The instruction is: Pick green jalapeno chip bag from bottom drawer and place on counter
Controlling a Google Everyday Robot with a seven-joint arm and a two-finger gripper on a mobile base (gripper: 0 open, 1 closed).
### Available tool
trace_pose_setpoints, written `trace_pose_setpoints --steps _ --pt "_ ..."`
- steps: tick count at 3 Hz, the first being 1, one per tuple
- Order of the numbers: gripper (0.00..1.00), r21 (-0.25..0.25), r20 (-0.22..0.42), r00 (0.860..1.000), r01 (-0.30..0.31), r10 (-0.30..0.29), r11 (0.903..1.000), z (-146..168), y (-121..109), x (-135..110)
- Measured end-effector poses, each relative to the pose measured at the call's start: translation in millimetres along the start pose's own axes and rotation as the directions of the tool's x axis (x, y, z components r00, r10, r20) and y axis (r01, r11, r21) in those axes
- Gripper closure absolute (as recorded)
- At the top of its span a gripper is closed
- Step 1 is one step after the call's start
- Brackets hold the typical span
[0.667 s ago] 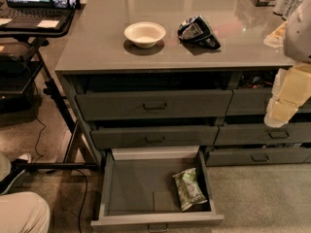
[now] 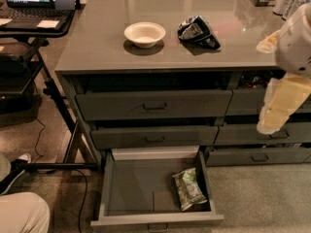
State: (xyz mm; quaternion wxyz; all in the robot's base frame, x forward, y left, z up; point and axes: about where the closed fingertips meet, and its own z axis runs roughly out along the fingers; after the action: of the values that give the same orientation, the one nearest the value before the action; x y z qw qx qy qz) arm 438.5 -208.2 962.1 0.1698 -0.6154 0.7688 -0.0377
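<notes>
At the bottom drawer: pulled well out at floor level, so you look straight down onto its flat grey floor. Nothing needs opening first.
Green jalapeno chip bag: lies flat in the drawer's front right corner, its long side running along the right wall. You cannot tell whether it touches the wall.
Gripper: hangs at the right edge of view, in front of the right-hand drawers, above and to the right of the bag and well apart from it. Released or clenched: released.
Desk: the glossy grey-brown top above the drawers, and your drop-off surface. Its front left area is bare.
Bowl: white, stands mid-desk.
Black-and-white bag: just right of the bowl and not touching it. It is a look-alike, so leave it.
Step in hand: judged as approach, grasp not yet made. You need to go down and left into the drawer.
Risk: the wall crowds one side of the bag, so come from above. The light glossy film may slide or crumple.
</notes>
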Motion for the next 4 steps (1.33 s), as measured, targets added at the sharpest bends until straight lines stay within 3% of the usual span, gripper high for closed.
trace_pose_setpoints --steps 2,4 --pt "0.00 -0.008 0.122 0.987 0.108 -0.106 0.9941 98.4 30.7 -12.1" --pt "0.00 -0.022 0.287 0.942 0.190 -0.176 0.9816 198.4 56.6 -27.2"
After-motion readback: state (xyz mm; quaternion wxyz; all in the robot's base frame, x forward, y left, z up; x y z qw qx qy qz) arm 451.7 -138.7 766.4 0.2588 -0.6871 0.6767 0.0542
